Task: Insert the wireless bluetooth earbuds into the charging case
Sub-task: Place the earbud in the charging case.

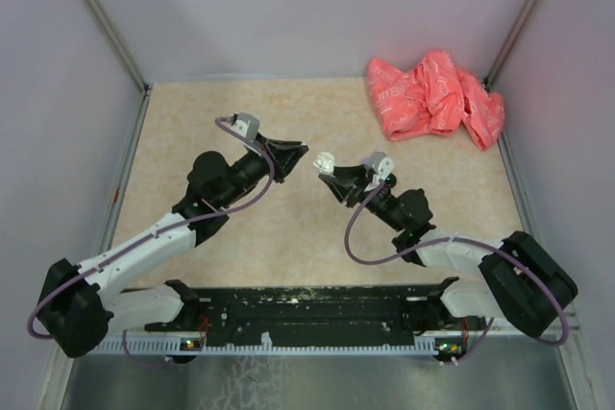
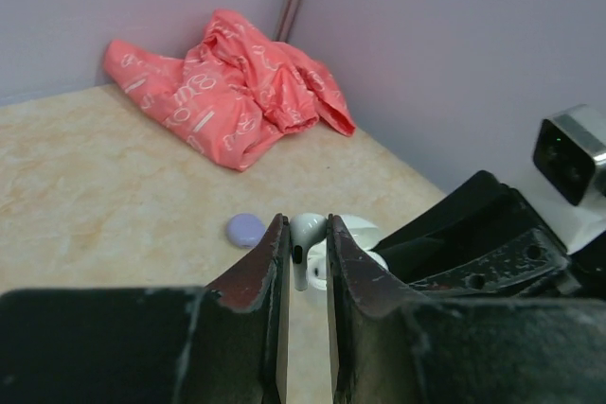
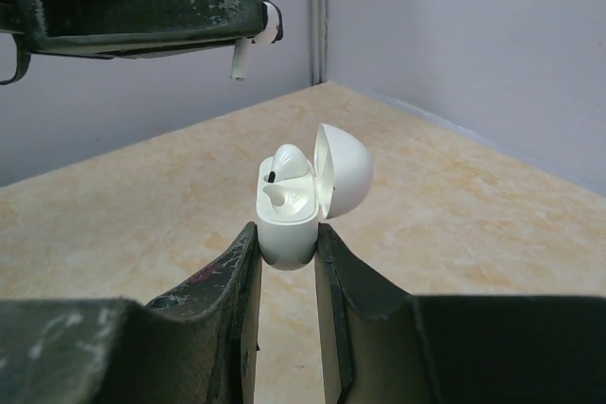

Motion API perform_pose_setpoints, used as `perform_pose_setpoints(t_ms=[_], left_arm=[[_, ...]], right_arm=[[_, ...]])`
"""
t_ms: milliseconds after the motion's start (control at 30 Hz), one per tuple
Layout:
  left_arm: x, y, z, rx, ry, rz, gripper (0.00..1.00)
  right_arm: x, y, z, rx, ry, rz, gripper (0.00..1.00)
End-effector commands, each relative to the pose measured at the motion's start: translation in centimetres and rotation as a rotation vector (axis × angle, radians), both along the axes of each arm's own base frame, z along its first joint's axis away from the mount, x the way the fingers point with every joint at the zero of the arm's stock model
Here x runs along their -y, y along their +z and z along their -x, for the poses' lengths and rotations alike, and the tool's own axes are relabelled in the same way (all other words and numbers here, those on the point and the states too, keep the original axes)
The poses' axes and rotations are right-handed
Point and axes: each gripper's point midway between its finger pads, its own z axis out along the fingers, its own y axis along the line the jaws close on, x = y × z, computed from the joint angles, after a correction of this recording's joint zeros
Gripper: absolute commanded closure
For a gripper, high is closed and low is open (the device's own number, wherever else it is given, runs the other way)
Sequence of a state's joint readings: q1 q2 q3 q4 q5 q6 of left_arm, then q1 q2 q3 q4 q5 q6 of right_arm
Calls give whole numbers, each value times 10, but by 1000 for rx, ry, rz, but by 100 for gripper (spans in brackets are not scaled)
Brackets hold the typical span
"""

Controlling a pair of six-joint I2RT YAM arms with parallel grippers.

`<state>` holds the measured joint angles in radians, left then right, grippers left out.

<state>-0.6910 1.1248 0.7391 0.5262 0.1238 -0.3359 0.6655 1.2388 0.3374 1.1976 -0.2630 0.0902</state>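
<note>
My left gripper (image 2: 303,231) is shut on a white earbud (image 2: 306,238), its stem pointing down between the jaws. My right gripper (image 3: 287,236) is shut on the white charging case (image 3: 287,224), held upright above the table with its lid (image 3: 345,169) swung open. One white earbud (image 3: 290,162) sits in the case, and the socket beside it is empty. From above, the left gripper (image 1: 296,155) and the case (image 1: 325,164) almost meet in mid-air. In the right wrist view the held earbud's stem (image 3: 239,60) hangs up and to the left of the case, apart from it.
A crumpled pink plastic bag (image 1: 434,95) lies at the back right corner. A small round lavender disc (image 2: 246,229) rests on the beige tabletop (image 1: 288,237) below the grippers. Grey walls close in the left, back and right sides.
</note>
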Motion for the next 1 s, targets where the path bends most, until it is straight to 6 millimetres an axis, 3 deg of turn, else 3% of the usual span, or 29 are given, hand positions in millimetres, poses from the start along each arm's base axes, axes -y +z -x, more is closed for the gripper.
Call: perform_pose_setpoints(t_ms=[0, 300, 600, 967], left_arm=[[8, 30, 17, 98, -33, 76, 81], [30, 29, 35, 159, -94, 66, 81], [48, 13, 34, 189, -92, -2, 82], [49, 7, 31, 211, -62, -39, 82]], right_arm=[[-5, 38, -1, 73, 14, -89, 100], [-10, 46, 2, 80, 36, -106, 100], [-14, 52, 9, 88, 63, -123, 100], [-15, 57, 13, 99, 75, -135, 100]])
